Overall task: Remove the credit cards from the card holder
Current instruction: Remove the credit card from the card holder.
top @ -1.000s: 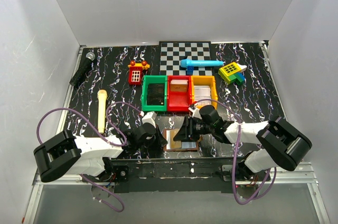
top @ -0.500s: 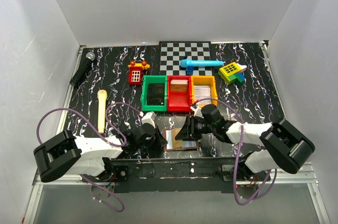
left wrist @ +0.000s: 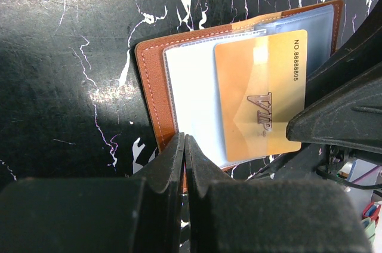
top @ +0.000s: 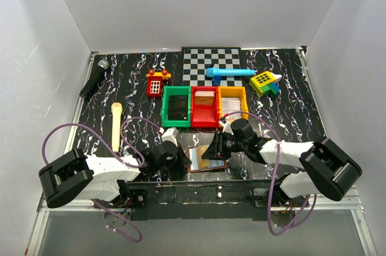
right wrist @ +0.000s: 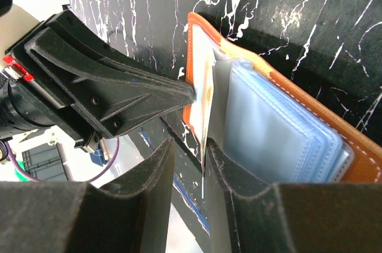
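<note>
L claw: shut tight. Its tips sit on the near brown edge of the card holder. Can't tell if it nips the edge or just presses it down.
R claw: open a little bit. The thin edge of the gold card stands in the gap, closer to one finger. It doesn't look squeezed yet.
Card holder: lies open like a book on the table, at the near edge, btw the 2 claws.
Gold card: sticks partway out of its clear pocket, w/ "VIP" on it.
Step now: I think it's pulling this card out.
How to do it well: close the R claw on the card first, then slide it flat along the pocket, not up. L claw should pin the holder hard so it doesn't drag along.
Watch out: the clear pocket may get pinched too.
Far: red bin, just past the holder.
</note>
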`<state>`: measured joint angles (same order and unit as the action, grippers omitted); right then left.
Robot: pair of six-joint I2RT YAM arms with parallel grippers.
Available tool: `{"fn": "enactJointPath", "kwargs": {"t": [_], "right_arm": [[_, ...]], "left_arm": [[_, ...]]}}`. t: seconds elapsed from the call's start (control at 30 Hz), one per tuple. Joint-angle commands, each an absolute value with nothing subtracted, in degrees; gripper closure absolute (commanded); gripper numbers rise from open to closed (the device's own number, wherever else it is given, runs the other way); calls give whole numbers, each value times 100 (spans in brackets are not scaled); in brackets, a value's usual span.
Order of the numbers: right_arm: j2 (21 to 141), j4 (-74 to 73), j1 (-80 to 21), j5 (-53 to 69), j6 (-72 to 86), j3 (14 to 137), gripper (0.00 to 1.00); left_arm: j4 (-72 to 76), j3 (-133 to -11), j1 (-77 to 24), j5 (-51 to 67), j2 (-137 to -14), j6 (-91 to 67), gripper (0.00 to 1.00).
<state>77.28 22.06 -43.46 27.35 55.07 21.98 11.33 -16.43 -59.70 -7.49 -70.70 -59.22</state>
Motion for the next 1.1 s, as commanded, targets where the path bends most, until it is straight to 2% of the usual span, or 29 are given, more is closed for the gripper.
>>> {"fn": "enactJointPath", "kwargs": {"t": [0.0,0.13,0.3,0.43,0.6,0.87,1.07], "right_arm": [[7594,2312,-4315,2733,5449,2285,67],[7559,2277,-4315,2716,5441,2285,72],[7541,2259,-4315,2681,5449,2268,84],[7480,2206,-4307,2646,5449,2250,87],[7409,2109,-4307,2602,5423,2224,98],[7278,1908,-4307,2540,5362,2232,99],[6918,1108,-4237,2259,5194,2329,99]], "left_arm": [[439,-1380,-5977,-888,-7225,-5827,100],[457,-1380,-5977,-879,-7269,-5827,100],[457,-1371,-5977,-888,-7234,-5836,100],[439,-1354,-5976,-896,-7225,-5853,100],[413,-1327,-5976,-931,-7155,-5889,100],[404,-1274,-5977,-958,-7049,-5915,100],[317,-1283,-5977,-993,-6996,-5941,100]]}}
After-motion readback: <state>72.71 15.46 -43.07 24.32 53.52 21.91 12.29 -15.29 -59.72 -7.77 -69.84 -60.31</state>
